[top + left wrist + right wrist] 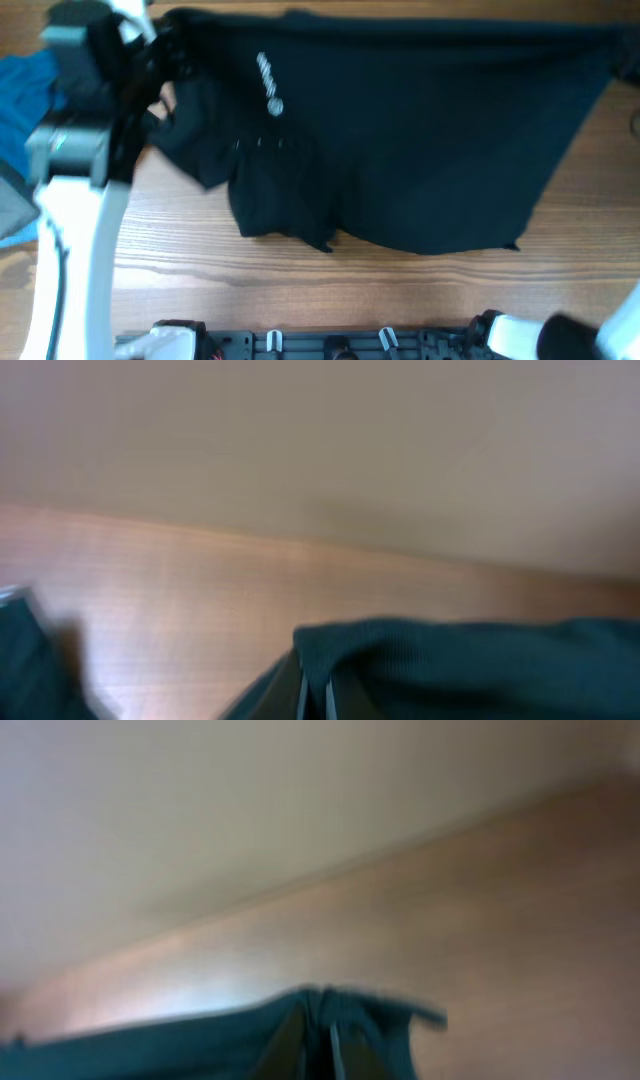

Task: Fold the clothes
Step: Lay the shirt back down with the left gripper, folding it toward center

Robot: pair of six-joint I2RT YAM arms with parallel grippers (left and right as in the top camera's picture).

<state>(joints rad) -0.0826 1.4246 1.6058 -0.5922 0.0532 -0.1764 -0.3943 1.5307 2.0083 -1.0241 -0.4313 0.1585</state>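
Overhead view: wooden table fills the frame, its bare boards showing along the lower half. The clothes, one large black garment, cover the upper half of the frame from upper left to upper right, with the lower hem sagging to a rumpled fold at centre left. My left arm, white with grey joints, rises along the left edge of the frame and meets the garment's upper left corner. My right arm shows as white and black links at the lower right corner, and its gripper at the upper right edge. A dark mounting rail runs along the bottom edge. A blue garment lies at the upper left, partly behind my left arm. White lettering and, just below it, a small white logo mark the black fabric at upper centre left.

Left wrist view, blurred: my left gripper sits at the bottom of the frame, fingers drawn close together, clamping a black fabric edge that runs off to the right.

Right wrist view, blurred: my right gripper is likewise clenched on a black fabric edge, at bottom centre above the table.
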